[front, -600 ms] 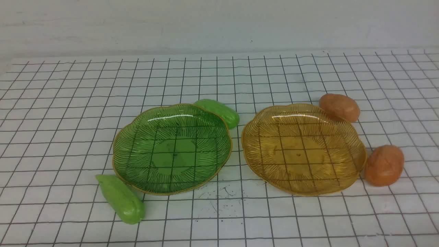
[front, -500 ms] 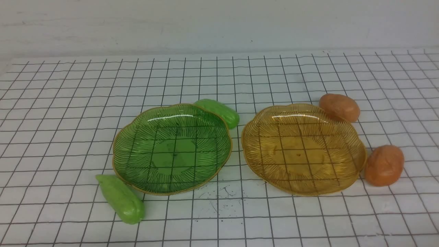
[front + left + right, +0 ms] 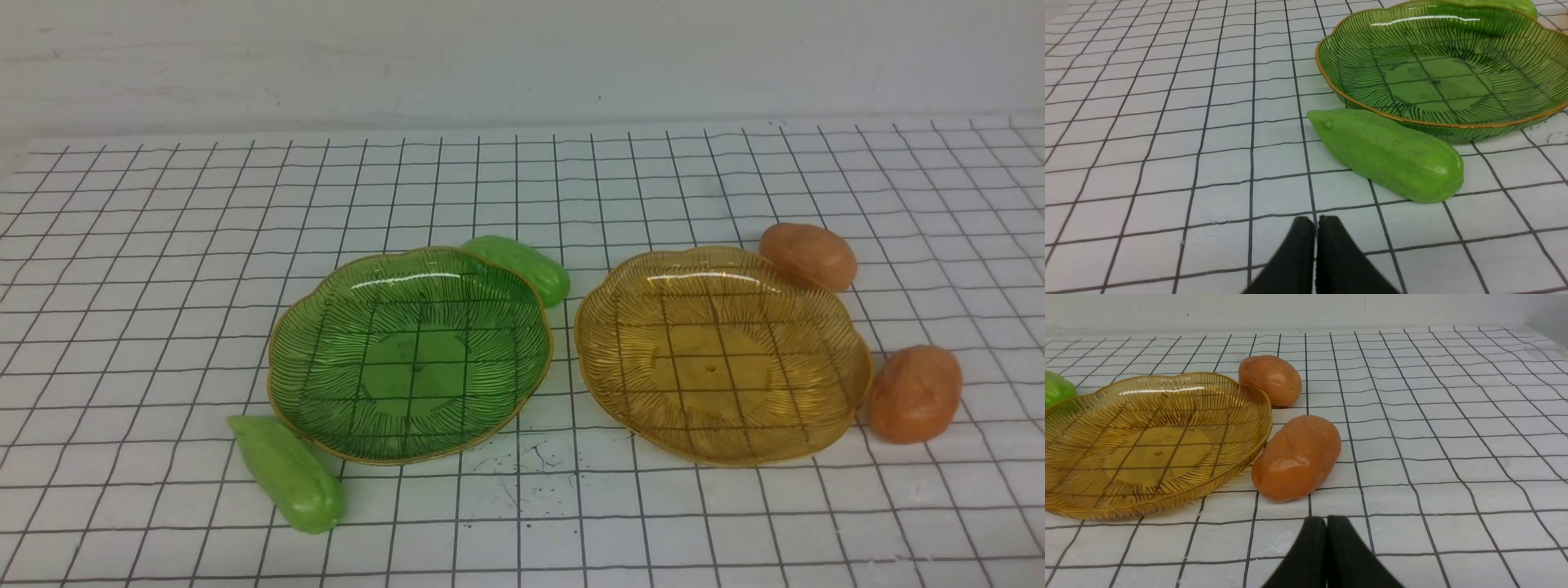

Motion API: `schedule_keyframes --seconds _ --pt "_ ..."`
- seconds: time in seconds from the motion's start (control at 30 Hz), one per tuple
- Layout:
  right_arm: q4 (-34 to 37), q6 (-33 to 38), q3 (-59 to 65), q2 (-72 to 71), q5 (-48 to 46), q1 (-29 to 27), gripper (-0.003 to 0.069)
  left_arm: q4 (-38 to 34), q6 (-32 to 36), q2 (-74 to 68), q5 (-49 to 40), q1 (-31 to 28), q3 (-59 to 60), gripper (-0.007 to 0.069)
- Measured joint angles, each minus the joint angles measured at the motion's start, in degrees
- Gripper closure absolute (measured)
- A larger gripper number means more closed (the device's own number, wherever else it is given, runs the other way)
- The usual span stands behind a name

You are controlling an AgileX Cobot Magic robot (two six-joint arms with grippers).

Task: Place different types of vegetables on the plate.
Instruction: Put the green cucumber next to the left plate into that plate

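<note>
Clearly, nothing is lying on a plate yet. The white gridded surface (image 3: 163,245) is carrying everything. On it the green plate (image 3: 408,355) is sitting on the left and the amber plate (image 3: 722,355) on the right, close side by side and both empty. All four vegetables are waiting outside. The near cucumber (image 3: 287,474) is lying at the near left rim of the green plate and the far cucumber (image 3: 526,265) behind its far right rim. The far potato (image 3: 808,256) is lying at the far right rim of the amber plate, and the near potato (image 3: 914,394) just beside its right rim. So, in my judgement, the whole task is remaining to do.

The front view is showing no arm at all. Only the wrist views are showing the left pincer (image 3: 1315,222) and the right pincer (image 3: 1326,522). Each is fully closed and holding nothing, pointing toward the near cucumber and the near potato.
</note>
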State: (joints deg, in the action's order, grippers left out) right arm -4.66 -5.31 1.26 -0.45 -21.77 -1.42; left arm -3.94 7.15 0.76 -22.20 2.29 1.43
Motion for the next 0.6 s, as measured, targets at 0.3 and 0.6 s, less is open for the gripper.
schedule_keyframes --seconds 0.3,0.6 --pt "0.0 0.0 0.0 0.0 0.0 0.0 0.0673 -3.84 -0.86 0.0 2.73 0.0 0.12 0.0632" --pt "0.0 0.0 0.0 0.0 0.0 0.0 0.0673 -27.03 -3.47 0.0 13.21 0.0 0.19 0.0632"
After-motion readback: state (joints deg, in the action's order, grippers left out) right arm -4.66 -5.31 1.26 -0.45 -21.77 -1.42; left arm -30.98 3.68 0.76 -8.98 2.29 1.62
